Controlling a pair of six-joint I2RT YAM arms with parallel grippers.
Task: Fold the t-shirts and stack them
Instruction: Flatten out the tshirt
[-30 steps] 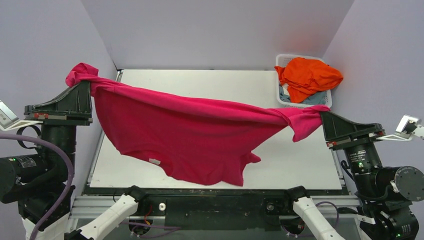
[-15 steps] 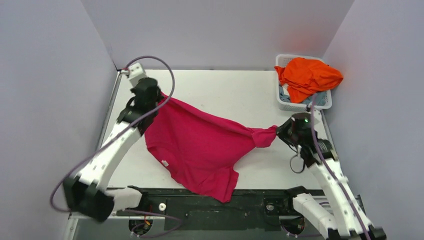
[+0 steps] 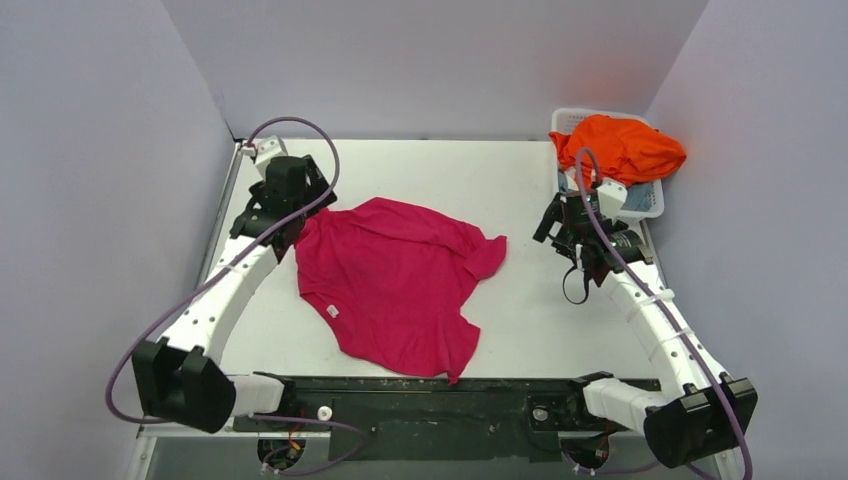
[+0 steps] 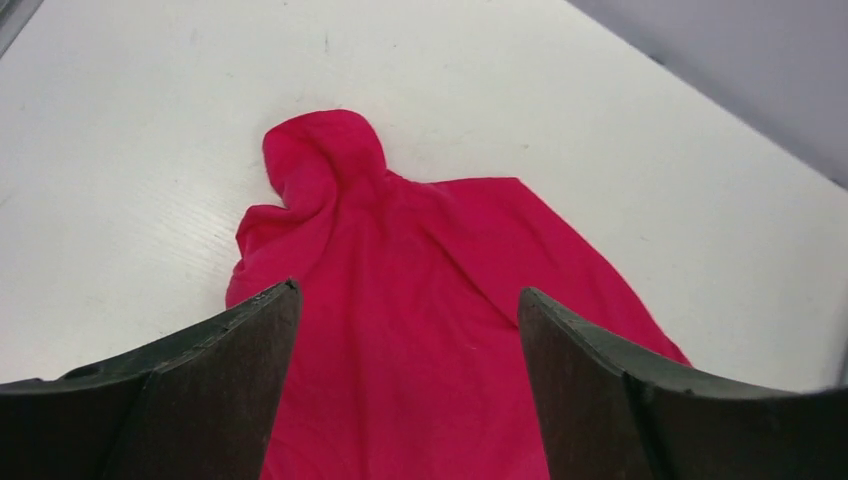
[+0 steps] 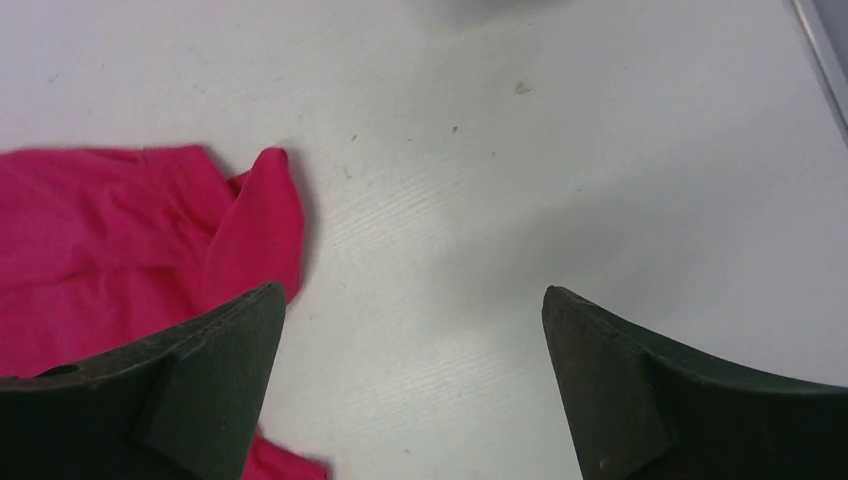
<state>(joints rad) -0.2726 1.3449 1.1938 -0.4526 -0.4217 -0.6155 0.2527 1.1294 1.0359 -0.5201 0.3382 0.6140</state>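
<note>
With left gripper [image 4: 407, 290] and right gripper [image 5: 412, 290] both spread and empty, the pink shirt [image 3: 390, 285] lies unfolded, rumpled, left of the basket [image 3: 650, 210], which holds the orange shirt [image 3: 622, 150]; all folding and stacking remain.

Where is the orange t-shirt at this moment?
In the top view, the orange t-shirt lies heaped in the white basket at the far right corner of the table.

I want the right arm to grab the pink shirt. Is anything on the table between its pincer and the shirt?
Nothing visible: only bare table lies between the right pincer and the pink shirt. The basket sits on the pincer's other side.
</note>
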